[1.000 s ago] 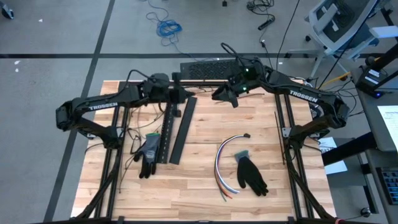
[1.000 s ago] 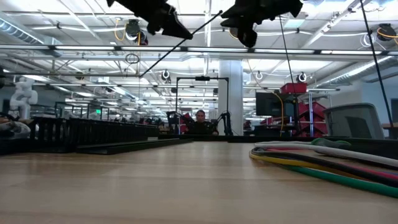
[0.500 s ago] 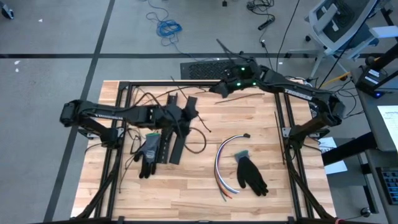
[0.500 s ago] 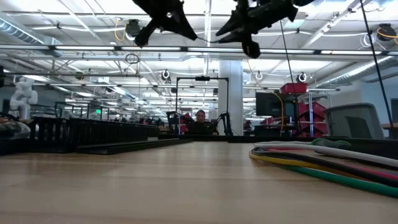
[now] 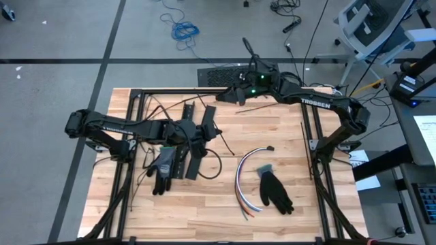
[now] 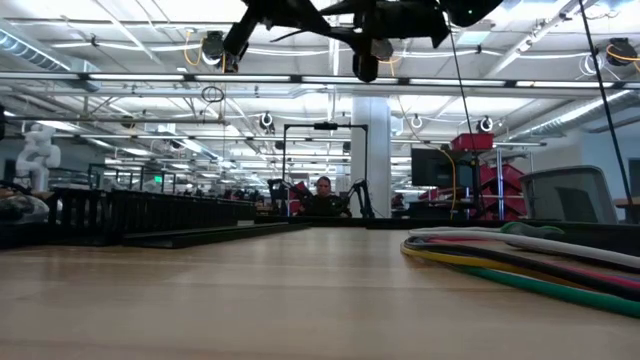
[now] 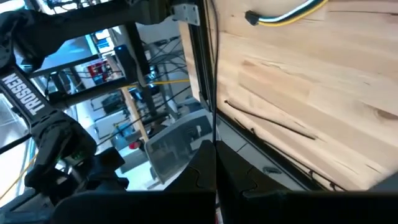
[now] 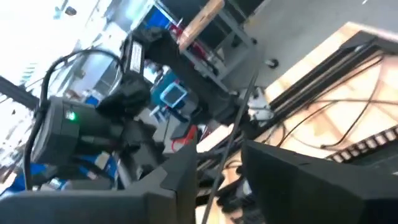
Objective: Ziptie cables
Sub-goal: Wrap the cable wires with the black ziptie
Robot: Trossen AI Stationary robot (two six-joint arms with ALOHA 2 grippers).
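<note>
The cables (image 5: pixel 244 178) lie in a curved bundle on the wooden table, right of centre. They also show in the low view (image 6: pixel 520 262), and one end shows in the left wrist view (image 7: pixel 280 15). My left gripper (image 5: pixel 207 131) hangs above the table's middle, left of the cables, shut on a thin black strand (image 7: pixel 214 93). My right gripper (image 5: pixel 234 95) hangs over the far edge, open. In its wrist view (image 8: pixel 217 186) a thin black strand (image 8: pixel 235 134) runs through the gap between its fingers, and no touch shows. My left gripper pinches the thin black strand (image 7: pixel 215 144) between its two shut fingers. The fingers slant a little downward and point toward the table's right side. The strand runs straight on ahead of the fingertips, clear of the table. Which part of the strand is held does not show.
Two black strips, one slotted and one smooth, lie under my left arm, beside a dark glove (image 5: pixel 162 170). Another black glove (image 5: pixel 274 190) lies next to the cables. A black frame (image 5: pixel 310 146) runs along the table's edges. A person (image 6: pixel 322 195) sits far behind the table.
My left gripper has swung from the far edge toward the near edge, out over the strips, and has rolled about its own axis, staying shut on the strand. My right gripper has shifted a little toward the table's left along the far edge, and its wrist has turned.
</note>
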